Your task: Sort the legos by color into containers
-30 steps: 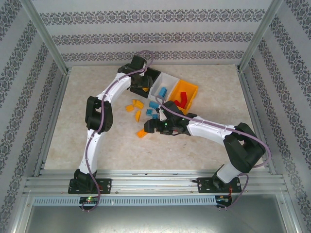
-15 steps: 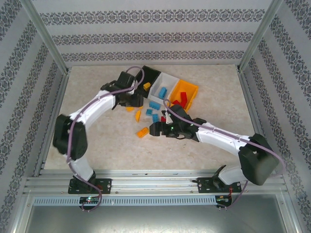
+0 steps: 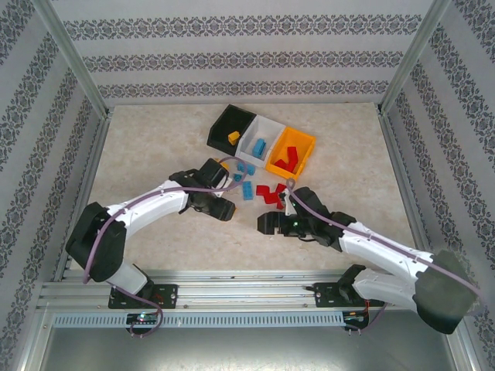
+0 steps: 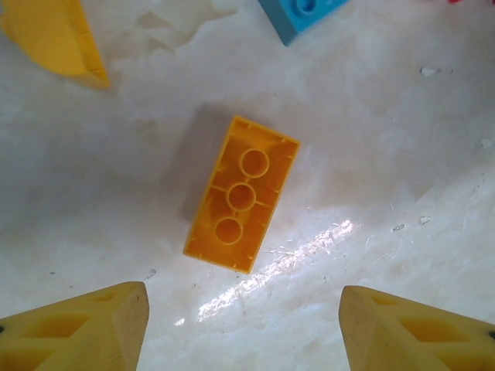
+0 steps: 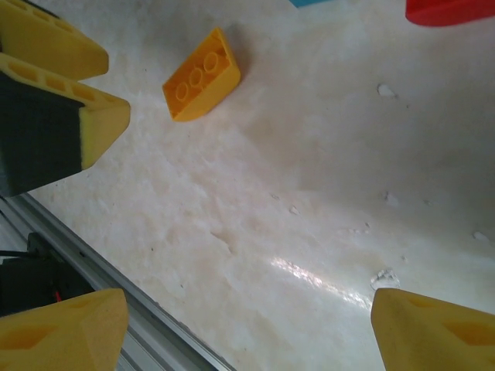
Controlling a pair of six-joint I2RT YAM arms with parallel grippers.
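Note:
An orange-yellow lego [image 4: 241, 193] lies studs-down on the table just ahead of my left gripper [image 4: 244, 325], which is open with nothing between its fingers. My right gripper [image 5: 247, 325] is open too, over bare table, and sees the same orange lego [image 5: 203, 75] next to the left gripper's fingers [image 5: 62, 85]. In the top view the left gripper [image 3: 220, 207] and right gripper [image 3: 267, 224] face each other near the table's middle. The containers stand at the back: black [image 3: 224, 120], white [image 3: 271, 127], orange [image 3: 305, 139]. Loose blue legos [image 3: 247, 189] and red legos [image 3: 269, 192] lie in front of them.
The black bin holds an orange brick [image 3: 233, 137], the white one a blue brick [image 3: 260, 144], the orange one red bricks [image 3: 290, 160]. Another orange brick [image 4: 54, 35] and a blue one [image 4: 305, 15] lie beyond the left gripper. The table's metal edge rail [image 5: 116, 270] is close to the right gripper.
The left arm has swung back from the bins to the middle of the table and its jaws have spread wider. The right arm has drawn back toward the near edge, uncovering red bricks.

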